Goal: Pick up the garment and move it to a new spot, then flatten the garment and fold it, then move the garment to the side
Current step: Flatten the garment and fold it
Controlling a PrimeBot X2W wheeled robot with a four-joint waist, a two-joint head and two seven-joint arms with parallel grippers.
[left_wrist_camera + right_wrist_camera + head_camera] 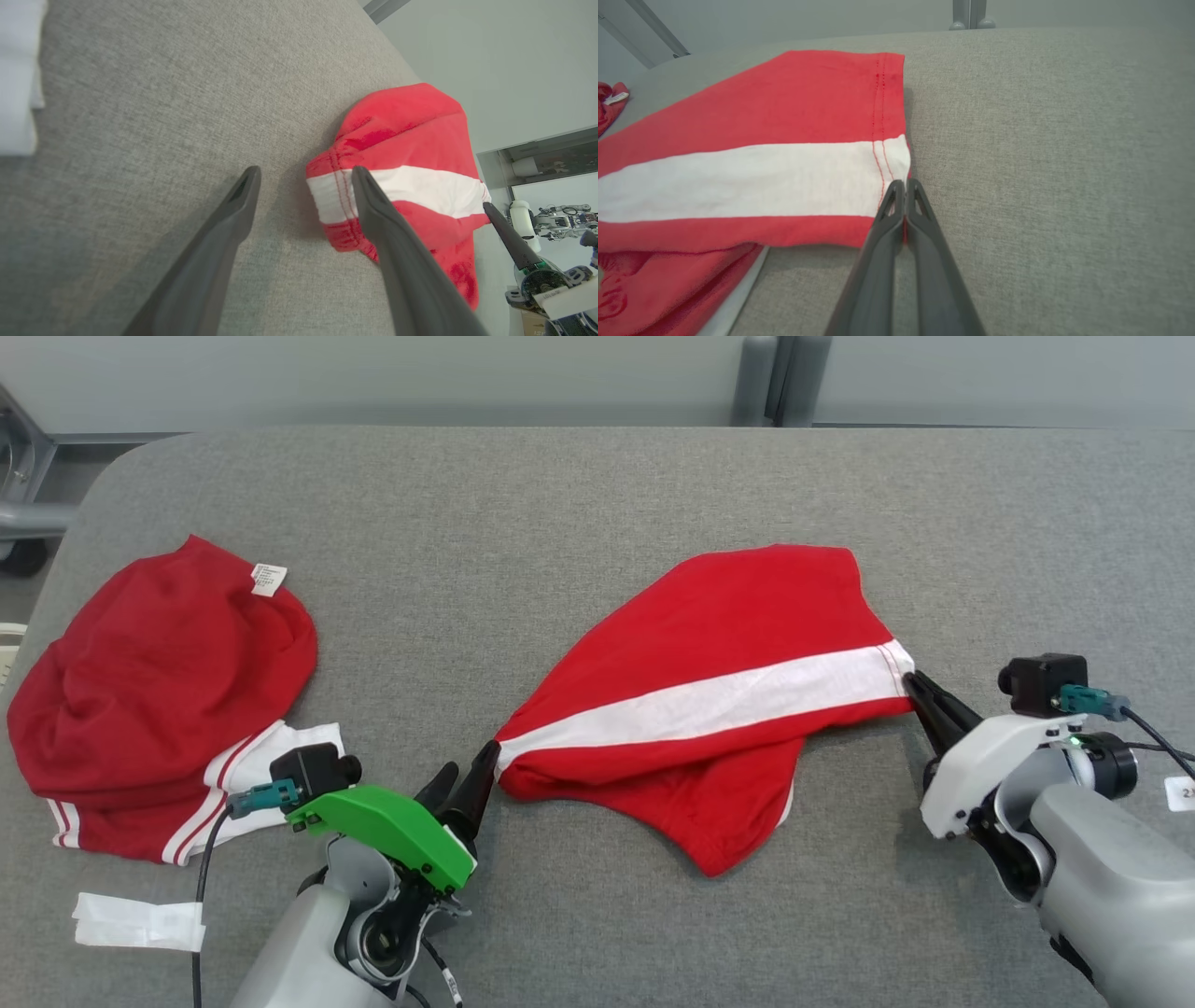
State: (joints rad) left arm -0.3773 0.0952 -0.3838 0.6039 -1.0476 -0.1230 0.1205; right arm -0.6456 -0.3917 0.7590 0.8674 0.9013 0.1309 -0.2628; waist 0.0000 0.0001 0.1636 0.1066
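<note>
The garment [709, 644] is bright red with a broad white stripe and lies partly folded on the grey table [560, 495]. My right gripper [910, 679] is shut on the hem at the stripe's right end; in the right wrist view the gripper [901, 183] pinches the garment [784, 107] at its stitched edge. My left gripper [470, 761] is open at the garment's left corner. In the left wrist view that gripper [304, 170] straddles the hem of the garment [411, 135], one finger over the white stripe, the other on bare table. The right gripper [490, 210] shows at the stripe's far end.
A second, darker red garment [159, 691] with white trim and a label lies bunched at the table's left. A white folded strip [140, 922] lies near the front left edge. Bare grey table lies behind and to the right of the striped garment.
</note>
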